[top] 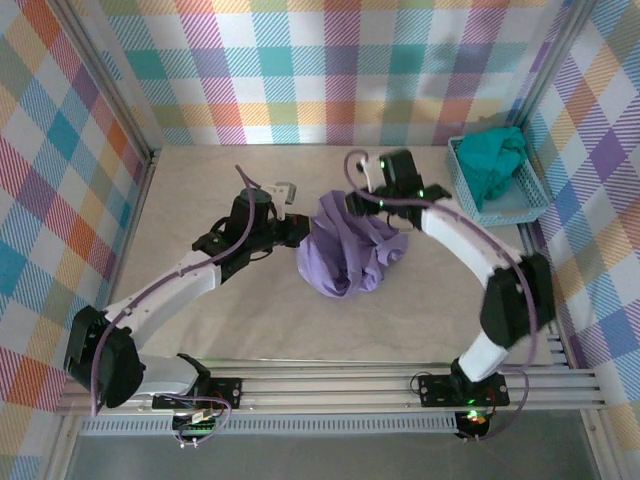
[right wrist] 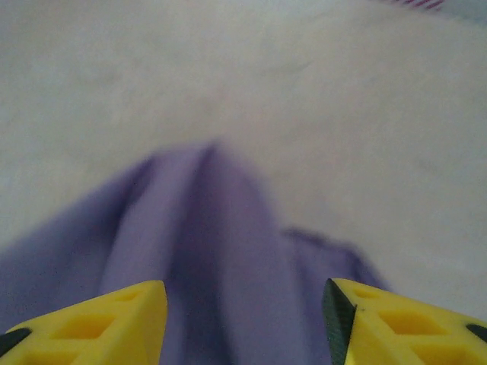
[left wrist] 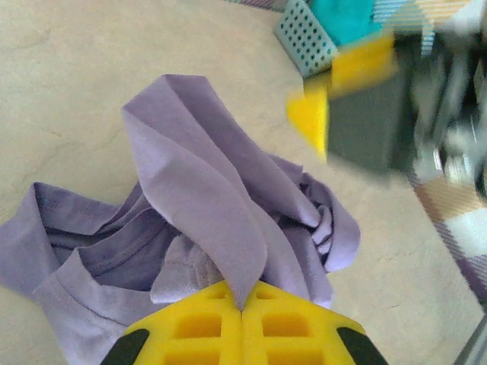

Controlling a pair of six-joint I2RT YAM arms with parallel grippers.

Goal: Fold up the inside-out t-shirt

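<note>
The inside-out t-shirt (top: 350, 250) is a lavender heap bunched in the middle of the beige table. My left gripper (top: 296, 232) is at the heap's left edge. In the left wrist view its yellow jaws (left wrist: 242, 306) are shut on a pulled-up fold of the t-shirt (left wrist: 205, 190), and the neckline lies slack at lower left. My right gripper (top: 365, 203) hovers over the heap's far side. The right wrist view has its fingers (right wrist: 114, 319) standing apart, open (right wrist: 243, 323), with a blurred ridge of the t-shirt (right wrist: 221, 251) running between and below them.
A light-blue perforated basket (top: 520, 205) with a teal-green garment (top: 492, 160) stands at the back right, also in the left wrist view as the basket (left wrist: 304, 34). Plaid walls close in three sides. A metal rail (top: 330, 385) runs along the near edge.
</note>
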